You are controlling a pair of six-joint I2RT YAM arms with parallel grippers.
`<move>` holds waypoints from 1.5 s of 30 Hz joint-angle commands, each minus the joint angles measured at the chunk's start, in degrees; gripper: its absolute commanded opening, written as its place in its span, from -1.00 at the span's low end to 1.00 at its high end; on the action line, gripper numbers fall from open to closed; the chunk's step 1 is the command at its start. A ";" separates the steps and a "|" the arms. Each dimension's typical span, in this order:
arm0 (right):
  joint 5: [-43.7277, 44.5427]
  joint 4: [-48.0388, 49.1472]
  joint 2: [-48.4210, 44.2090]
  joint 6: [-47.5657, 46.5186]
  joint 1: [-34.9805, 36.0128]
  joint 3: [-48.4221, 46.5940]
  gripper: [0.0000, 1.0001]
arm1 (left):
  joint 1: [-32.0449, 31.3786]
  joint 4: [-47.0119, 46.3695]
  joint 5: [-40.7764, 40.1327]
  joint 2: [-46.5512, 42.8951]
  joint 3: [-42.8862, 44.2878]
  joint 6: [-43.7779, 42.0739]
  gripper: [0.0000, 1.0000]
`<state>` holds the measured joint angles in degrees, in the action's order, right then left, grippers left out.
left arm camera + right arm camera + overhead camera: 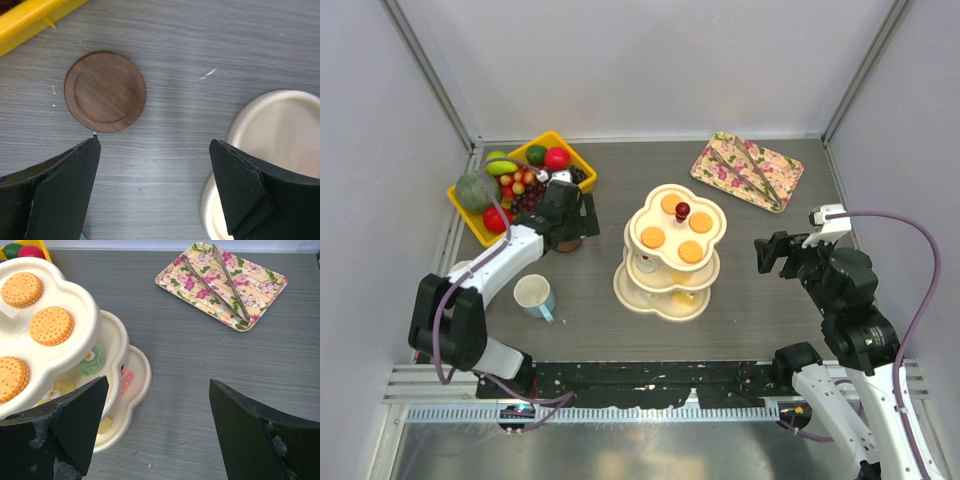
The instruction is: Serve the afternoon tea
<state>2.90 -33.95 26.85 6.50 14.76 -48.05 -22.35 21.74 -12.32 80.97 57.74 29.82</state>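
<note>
**Left claw** [156, 145]: the jaws stand wide apart with nothing between them, pointing down at the grey table [200, 45].
- Just beyond the fingertips lies a round dark-brown wood-grained piece [105, 91], which looks flat-faced from above. It is a coaster, not an upturned mug.
- It sits near the yellow plastic bin of fruit [576, 156] without touching it, to the left of the cream three-tier clover-shaped stand [640, 222].

**Right claw** [159, 385]: the jaws are apart and empty. It sits high on the stand's right side, well short of the floral rectangular tray [172, 277] carrying metal tongs [227, 277].

**Other items:**
- The pale blue mug [535, 297] stands upright at the front-left of the stand.
- Round orange biscuits [653, 237] sit on the top tier around the red knob [682, 210].
- Small colourful pastries [91, 361] sit on the tiers below.

**Judgement:** the step in hand looks like the left claw picking up the dark piece.

**To do it well:**
- Move the claw forward until the piece sits centred between the fingers rather than ahead of them, then lower it straight down.
- Keep one finger off the bin wall and the other off the stand's bottom tier, which is close on the inner side.
- A low piece offers little edge, so take the pads nearly to the table before closing, and close evenly across its widest line.
- Hold the right claw clear of the tiers, because a nudge there would likely shift the biscuits.
</note>
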 commanded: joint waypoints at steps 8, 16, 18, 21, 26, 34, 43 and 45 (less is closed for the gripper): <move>0.44 2.67 -1.54 -1.14 0.00 0.94 0.83 | 3.36 3.04 -5.88 13.33 6.51 2.87 0.98; 0.97 3.28 -2.85 -1.32 0.00 1.73 0.86 | 6.17 6.65 -3.68 19.57 10.64 5.95 0.98; 1.06 3.45 -3.03 -1.32 0.00 2.08 0.86 | 6.79 7.27 -3.68 20.19 10.47 6.82 0.98; 0.80 3.89 -3.30 -1.23 0.09 2.70 0.86 | 7.14 7.79 -4.47 20.45 10.82 7.09 0.98; 0.80 4.16 -3.47 -1.23 0.00 2.79 0.87 | 7.49 11.30 -5.09 22.21 13.54 6.30 0.98; 1.15 4.34 -4.44 -1.40 0.00 3.23 0.87 | 7.50 12.90 -1.58 23.27 16.01 3.05 0.88; 0.80 4.77 -4.53 -1.32 0.09 3.58 0.87 | 7.50 9.56 6.60 22.48 17.15 1.03 0.67; 0.80 4.69 -4.53 -1.40 0.00 3.58 0.87 | 7.58 8.77 8.00 22.83 17.32 0.76 0.65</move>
<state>3.16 -32.14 22.74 5.89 14.79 -44.05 -15.25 33.19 -8.67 104.73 72.53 32.21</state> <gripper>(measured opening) 0.934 0.833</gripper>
